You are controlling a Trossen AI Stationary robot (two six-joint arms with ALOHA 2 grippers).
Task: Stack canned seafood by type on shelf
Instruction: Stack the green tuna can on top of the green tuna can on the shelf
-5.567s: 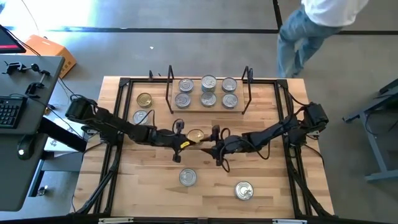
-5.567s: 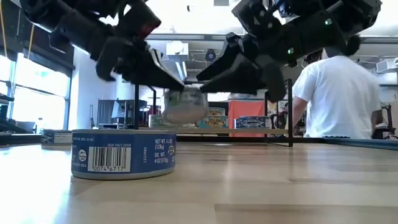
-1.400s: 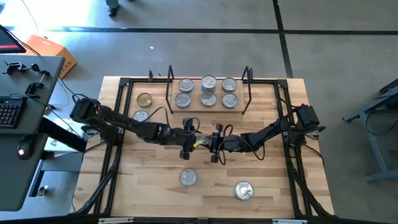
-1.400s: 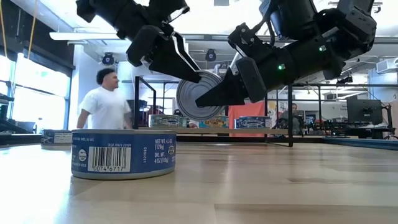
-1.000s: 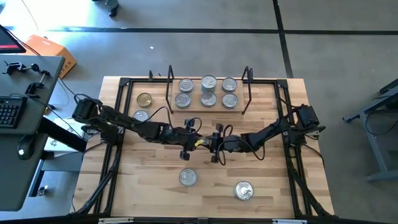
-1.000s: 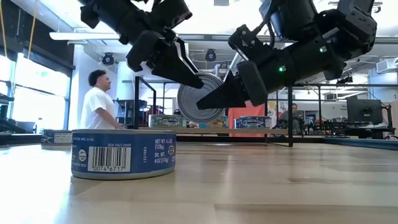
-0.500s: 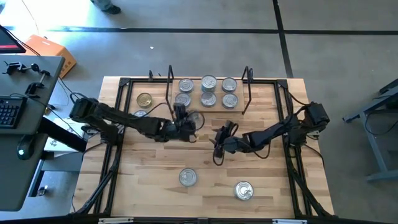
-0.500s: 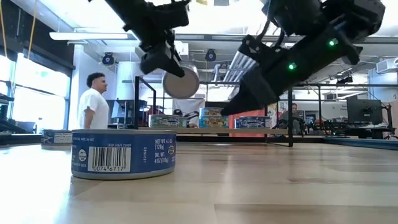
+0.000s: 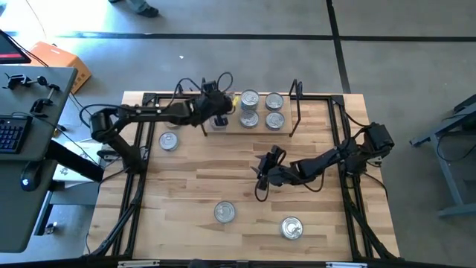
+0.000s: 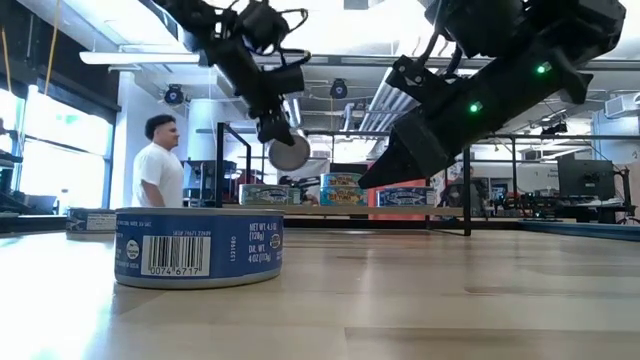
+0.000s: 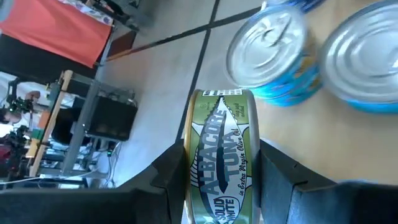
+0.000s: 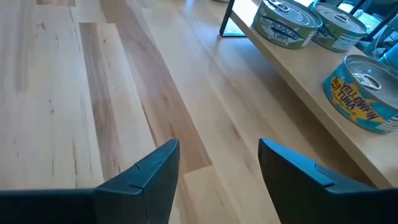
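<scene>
The shelf (image 9: 262,129) stands at the far middle of the table, with several silver-lidded tins (image 9: 262,109) upright on its plank. My left gripper (image 9: 218,109) hovers over the shelf's left end, shut on a green-labelled albacore tuna tin (image 11: 221,155), which also shows in the low view (image 10: 288,152). My right gripper (image 9: 262,176) hangs open over the bare table middle, near the shelf's front, with nothing between its fingers (image 12: 144,175). More tins rest on their bottoms on the table: two at the left (image 9: 169,141), two near the front (image 9: 224,213) (image 9: 291,227). My left gripper pinches the tuna tin between its two fingers (image 11: 169,182), one on each flat face, the labelled side wall (image 11: 219,134) toward the wrist camera. The fingers slant down toward the far edge. The tin stands on edge, lifted clear above the shelf.
A black frame (image 9: 141,134) runs round the tabletop, and black wire uprights (image 9: 295,104) stand at the shelf's ends. A blue-labelled tin (image 10: 198,246) sits close to the low camera. A person (image 10: 158,165) stands in the room behind. Bare wood lies between the shelf and the front tins.
My left gripper has taken the tin that was between both grippers over the table middle. My left gripper has carried the tin toward the far edge and up, swinging round over the shelf's left end. The right gripper tipped and drew back slightly.
</scene>
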